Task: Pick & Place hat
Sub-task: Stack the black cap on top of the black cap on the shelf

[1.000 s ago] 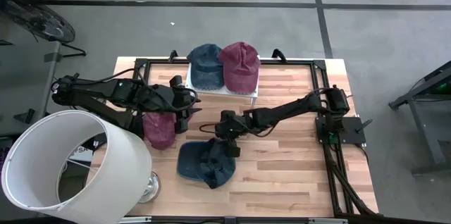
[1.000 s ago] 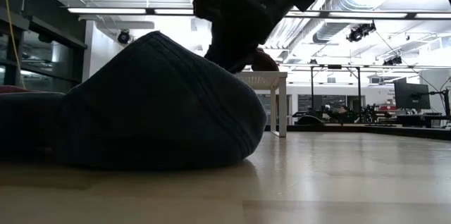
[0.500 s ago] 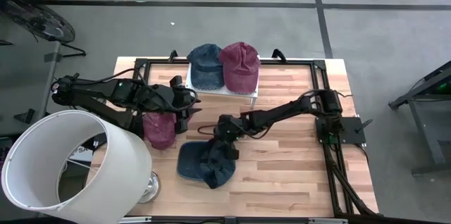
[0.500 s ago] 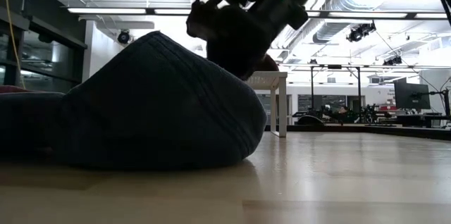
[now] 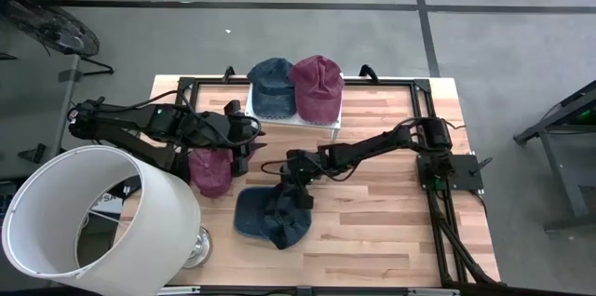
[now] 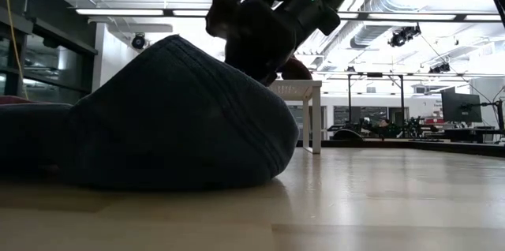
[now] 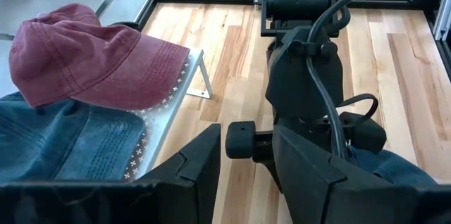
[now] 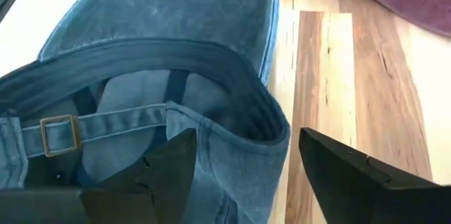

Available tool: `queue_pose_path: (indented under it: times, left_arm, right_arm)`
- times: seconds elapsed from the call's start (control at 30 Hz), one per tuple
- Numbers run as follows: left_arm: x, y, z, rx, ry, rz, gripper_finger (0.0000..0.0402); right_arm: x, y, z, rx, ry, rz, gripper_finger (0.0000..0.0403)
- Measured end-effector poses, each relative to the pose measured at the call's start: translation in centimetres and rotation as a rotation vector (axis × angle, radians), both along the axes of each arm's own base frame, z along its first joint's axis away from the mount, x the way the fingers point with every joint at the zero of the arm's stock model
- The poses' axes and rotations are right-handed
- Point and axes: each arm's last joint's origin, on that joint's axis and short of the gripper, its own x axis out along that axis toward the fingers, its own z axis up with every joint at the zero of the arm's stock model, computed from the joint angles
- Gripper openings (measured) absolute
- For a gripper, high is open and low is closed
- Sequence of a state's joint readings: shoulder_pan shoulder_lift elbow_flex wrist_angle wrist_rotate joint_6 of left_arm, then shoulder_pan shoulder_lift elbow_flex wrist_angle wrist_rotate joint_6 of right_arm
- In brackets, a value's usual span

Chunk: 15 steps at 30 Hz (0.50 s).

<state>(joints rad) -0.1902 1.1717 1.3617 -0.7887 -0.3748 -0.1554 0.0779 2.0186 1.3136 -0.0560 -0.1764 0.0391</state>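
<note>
- Fingers of the right gripper (image 5: pixel 291 187) stand spread apart over the back rim of the blue hat (image 5: pixel 270 218) in the high view; since a second ago the right arm has dipped slightly, so the gripper now sits a little lower over the hat. That hat lies on the table (image 5: pixel 391 231) near its front edge and has not moved. The left gripper (image 5: pixel 244 152) waits just beside a red hat (image 5: pixel 210 170) on the table, unchanged; whether its fingers hold anything cannot be told here. A second blue hat (image 5: pixel 271 87) and a second red hat (image 5: pixel 318 86) sit side by side on a white stand (image 5: pixel 317 124) at the far edge. A white lampshade (image 5: pixel 88 222) fills the near left corner.
- Low view: the blue hat (image 6: pixel 158 117) is a dark mound on the tabletop, and the right gripper (image 6: pixel 260 34) hangs just above its far side, shifted slightly left of where it was.
- Left wrist view: the left gripper's own fingers (image 7: pixel 201 164) frame a gap with nothing seen between them; beyond lie the stand's red hat (image 7: pixel 91 55) and the right arm (image 7: pixel 303 76).
- Right wrist view: one dark finger (image 8: pixel 165 164) is over the hat's inside, by the strap and buckle (image 8: pixel 56 134), the other finger (image 8: pixel 345 168) over bare wood outside, with the hat's rim (image 8: pixel 246 129) between them, not pinched.
</note>
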Motion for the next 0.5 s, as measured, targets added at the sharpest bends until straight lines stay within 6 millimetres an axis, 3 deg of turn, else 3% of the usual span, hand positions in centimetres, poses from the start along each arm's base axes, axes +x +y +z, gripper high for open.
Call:
queue_pose_path:
  times: [0.17, 0.5]
  left_arm:
    - [0.0, 0.0, 0.0, -0.003, -0.001, 0.002, 0.0129]
    - [0.0, 0.0, 0.0, -0.006, -0.002, 0.004, 0.0129]
  right_arm:
    - [-0.04, -0.05, -0.06, -0.023, 0.003, -0.001, 0.0192]
    - [-0.01, -0.17, -0.06, -0.074, -0.007, -0.005, 0.0016]
